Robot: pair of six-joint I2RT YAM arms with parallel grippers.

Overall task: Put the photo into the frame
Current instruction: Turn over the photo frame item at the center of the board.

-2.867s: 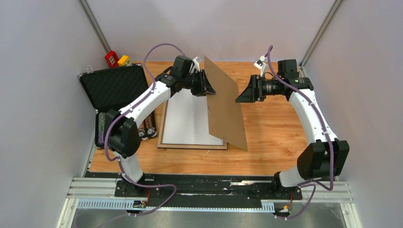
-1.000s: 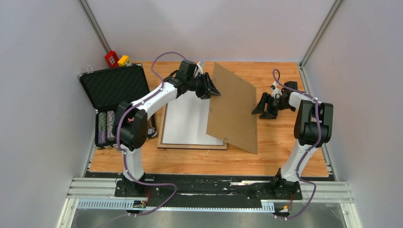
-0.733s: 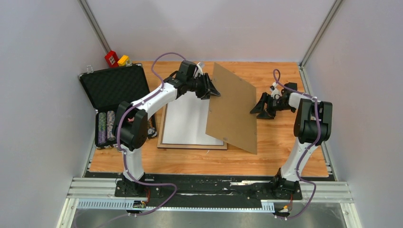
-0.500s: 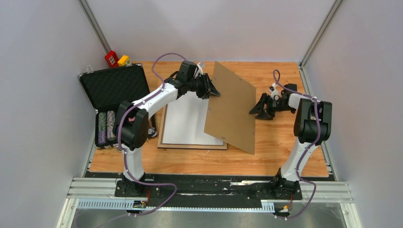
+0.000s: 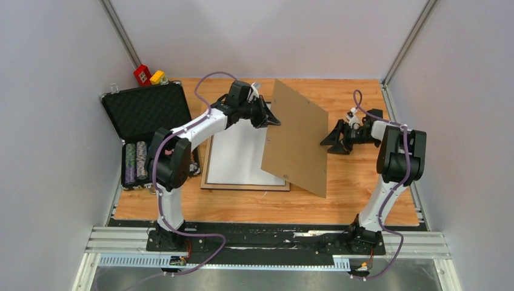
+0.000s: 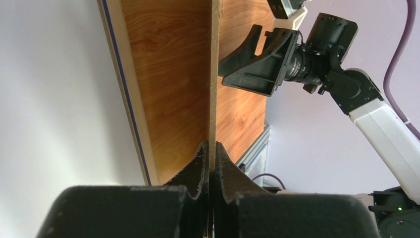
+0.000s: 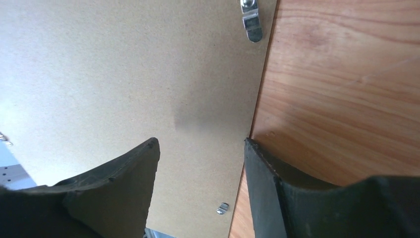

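Clamping shut, left tool now pinches backing panel.

The tilted brown board hides the frame's right edge; the left arm covers part of the chip case. The white sheet's underside is hidden.

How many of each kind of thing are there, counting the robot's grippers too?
grippers: 2, the left gripper and the right gripper
brown board: 1
frame: 1
black case: 1
toy blocks: 2, the red block and the yellow block
poker chips: too small to count
Total: 7
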